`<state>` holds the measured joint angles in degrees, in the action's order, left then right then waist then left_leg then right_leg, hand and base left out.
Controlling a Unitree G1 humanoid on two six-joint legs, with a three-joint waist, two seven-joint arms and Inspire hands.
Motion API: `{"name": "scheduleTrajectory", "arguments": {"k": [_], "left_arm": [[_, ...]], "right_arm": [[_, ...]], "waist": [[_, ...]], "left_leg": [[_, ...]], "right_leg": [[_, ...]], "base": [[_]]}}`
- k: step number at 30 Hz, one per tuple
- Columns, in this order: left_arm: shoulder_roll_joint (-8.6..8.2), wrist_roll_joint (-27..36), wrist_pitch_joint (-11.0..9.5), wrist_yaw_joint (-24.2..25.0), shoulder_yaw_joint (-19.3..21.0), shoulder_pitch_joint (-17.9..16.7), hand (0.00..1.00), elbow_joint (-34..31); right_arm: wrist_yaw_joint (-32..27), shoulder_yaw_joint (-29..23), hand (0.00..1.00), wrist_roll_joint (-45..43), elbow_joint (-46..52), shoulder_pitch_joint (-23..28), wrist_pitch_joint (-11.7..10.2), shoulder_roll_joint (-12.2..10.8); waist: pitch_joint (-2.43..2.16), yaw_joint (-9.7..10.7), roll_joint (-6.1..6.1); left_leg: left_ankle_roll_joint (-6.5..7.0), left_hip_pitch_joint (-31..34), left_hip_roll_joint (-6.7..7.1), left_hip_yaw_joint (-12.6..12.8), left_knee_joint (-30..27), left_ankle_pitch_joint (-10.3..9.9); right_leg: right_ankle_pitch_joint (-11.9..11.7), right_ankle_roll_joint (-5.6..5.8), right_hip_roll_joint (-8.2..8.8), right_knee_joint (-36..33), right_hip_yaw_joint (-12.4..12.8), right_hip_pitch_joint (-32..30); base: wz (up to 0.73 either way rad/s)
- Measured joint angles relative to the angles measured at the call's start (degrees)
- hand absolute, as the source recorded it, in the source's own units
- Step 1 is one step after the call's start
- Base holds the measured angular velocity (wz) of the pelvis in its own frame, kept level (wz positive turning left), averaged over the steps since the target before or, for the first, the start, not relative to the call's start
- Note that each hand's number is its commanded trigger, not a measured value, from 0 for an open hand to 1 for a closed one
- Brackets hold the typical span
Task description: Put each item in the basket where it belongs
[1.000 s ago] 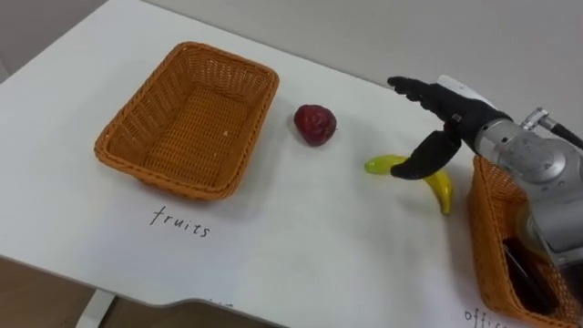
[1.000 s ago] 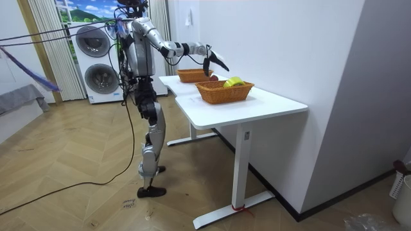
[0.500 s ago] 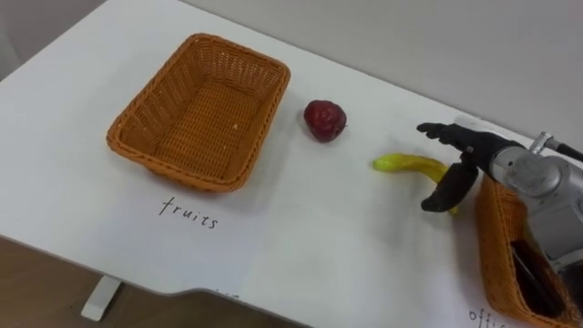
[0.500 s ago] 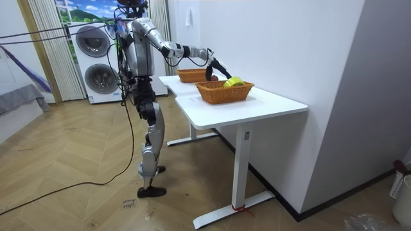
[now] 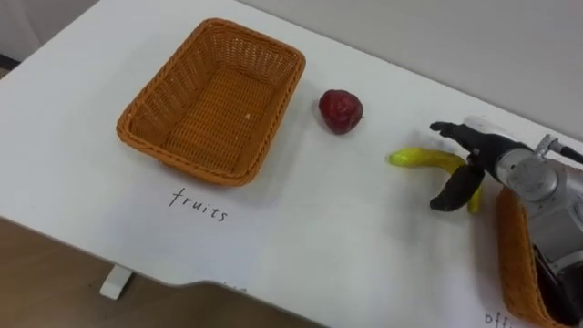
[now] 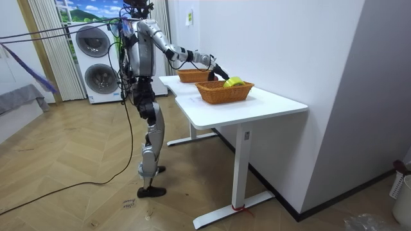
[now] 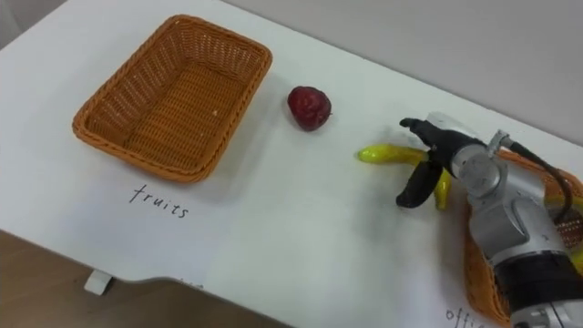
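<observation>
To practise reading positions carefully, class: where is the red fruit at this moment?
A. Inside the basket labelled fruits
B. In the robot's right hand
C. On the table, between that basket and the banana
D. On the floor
C: the red fruit lies on the white table, right of the empty fruits basket and left of the banana, apart from the right hand.
</observation>
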<state>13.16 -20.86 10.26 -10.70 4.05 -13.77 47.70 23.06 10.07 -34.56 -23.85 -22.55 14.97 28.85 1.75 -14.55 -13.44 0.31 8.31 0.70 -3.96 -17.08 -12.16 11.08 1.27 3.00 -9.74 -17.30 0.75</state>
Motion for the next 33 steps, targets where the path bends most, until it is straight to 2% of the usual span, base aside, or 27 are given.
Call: {"name": "scheduleTrajectory", "arguments": {"k": [5, 9, 12, 23, 26, 32, 33], "left_arm": [[0.34, 0.0, -0.38, -0.1, -0.04, 0.21, 0.0, -0.01], [0.8, -0.01, -0.66, -0.39, -0.06, 0.22, 0.0, 0.0], [0.89, 0.02, -0.89, -1.02, -0.28, 0.29, 0.0, 0.09], [1.3, 0.0, -1.02, -1.44, -0.89, 0.81, 0.0, 0.13], [1.31, 0.0, -1.01, -1.58, -0.86, 1.03, 0.0, 0.15], [1.32, -0.05, -0.9, -1.58, -0.94, 2.28, 0.0, -0.04], [1.33, -0.05, -0.9, -1.58, -0.95, 2.38, 0.0, -0.04]], "right_arm": [[-2.43, 0.41, 0.0, 0.04, -0.45, -1.82, -0.17, -0.02], [-4.66, 2.22, 0.0, 0.03, -3.22, -4.04, -1.18, -0.18], [-6.73, 2.39, 0.0, 0.12, -5.62, -5.4, -1.28, -0.52], [-10.98, 2.52, 0.0, 0.62, -9.97, -7.49, -2.56, -0.46], [-11.59, 2.52, 0.0, 0.62, -10.12, -7.49, -2.59, -0.45], [-12.7, 2.53, 0.0, 0.61, -11.31, -7.84, -3.08, 0.0], [-13.01, 2.78, 0.34, 0.61, -11.49, -7.83, -3.07, 0.0]], "waist": [[0.05, -0.1, 0.07], [0.08, -0.14, 0.12], [0.26, -0.25, 0.38], [0.1, -1.37, 0.2], [0.09, -1.41, 0.19], [-0.05, -1.38, 0.1], [-0.05, -1.42, 0.12]], "left_leg": [[0.0, 0.72, -0.01, 0.02, -0.11, 0.0], [0.0, 0.72, -0.01, 0.02, -0.12, 0.0], [0.0, 0.79, 0.0, 0.02, -0.12, 0.0], [-0.02, 2.2, -0.06, -0.01, -0.55, 0.02], [-0.02, 2.55, -0.09, -0.23, -0.73, 0.02], [-0.05, 4.05, -0.09, -0.72, -1.78, 0.04], [-0.05, 4.05, -0.09, -0.72, -1.82, 0.04]], "right_leg": [[-0.01, -0.01, 0.0, 0.01, -0.01, -0.81], [-0.01, -0.02, 0.0, 0.05, 0.01, -0.84], [-0.01, -0.02, 0.0, 0.04, -0.05, -0.84], [-0.2, -0.26, -0.03, -0.01, -0.62, -1.9], [-0.25, -0.32, -0.02, 0.0, -1.75, -1.99], [-0.5, -0.48, -0.11, -0.05, -2.3, -2.87], [-0.55, -0.48, -0.11, -0.06, -2.32, -2.86]], "base": [[0.0], [0.0], [0.0], [0.0], [0.05], [0.03], [0.0]]}}
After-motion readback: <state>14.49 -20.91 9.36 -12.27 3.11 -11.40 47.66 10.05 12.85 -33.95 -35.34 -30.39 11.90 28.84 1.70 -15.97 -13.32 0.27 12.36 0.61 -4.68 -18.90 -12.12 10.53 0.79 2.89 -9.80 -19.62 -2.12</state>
